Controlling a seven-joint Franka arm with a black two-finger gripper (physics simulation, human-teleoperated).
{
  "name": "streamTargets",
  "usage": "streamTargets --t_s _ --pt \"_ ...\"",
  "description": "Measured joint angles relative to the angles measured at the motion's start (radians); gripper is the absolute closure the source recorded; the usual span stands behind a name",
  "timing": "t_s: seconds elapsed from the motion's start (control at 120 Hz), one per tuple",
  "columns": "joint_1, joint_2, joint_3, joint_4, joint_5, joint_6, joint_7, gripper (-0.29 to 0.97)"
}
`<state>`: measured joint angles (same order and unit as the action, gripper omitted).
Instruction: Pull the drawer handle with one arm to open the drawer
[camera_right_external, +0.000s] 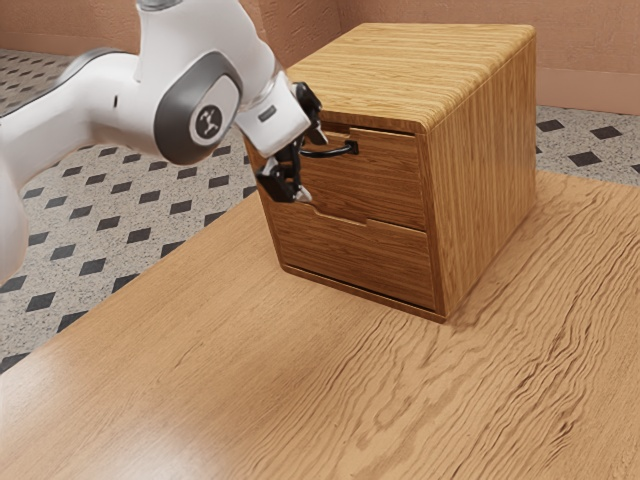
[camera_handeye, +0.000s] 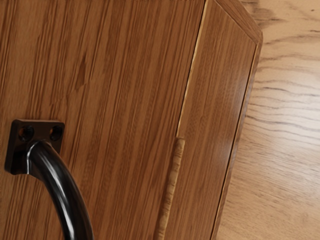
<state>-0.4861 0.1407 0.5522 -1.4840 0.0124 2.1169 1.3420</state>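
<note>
The gripper (camera_right_external: 305, 160) is hanging at the top drawer (camera_right_external: 375, 180) of the cabinet (camera_right_external: 430, 70), which is standing by the table's (camera_right_external: 300, 390) far edge. Its fingers are standing wide, above and below the handle (camera_right_external: 335, 152), apparently not pinching it. Closing squarely on the bar and pulling straight out along the drawer's travel is looking wisest. The handle is showing as a glossy black bow on a square screwed mount (camera_handeye: 34, 135), and the fronts are showing matte, streaky grain.
</note>
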Motion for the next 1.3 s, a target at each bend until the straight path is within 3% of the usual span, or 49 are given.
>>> streamTargets --t_s 0.55,0.8,1.167,1.3 --pt "0.018 0.004 0.001 -0.02 -0.049 0.078 0.056 0.03" --pt "0.033 0.022 0.003 -0.045 -0.067 0.106 0.071 -0.08" --pt "0.031 0.021 0.003 -0.049 -0.084 0.129 0.08 0.03" --pt "0.015 0.008 0.004 -0.084 -0.086 0.15 0.08 -0.03"
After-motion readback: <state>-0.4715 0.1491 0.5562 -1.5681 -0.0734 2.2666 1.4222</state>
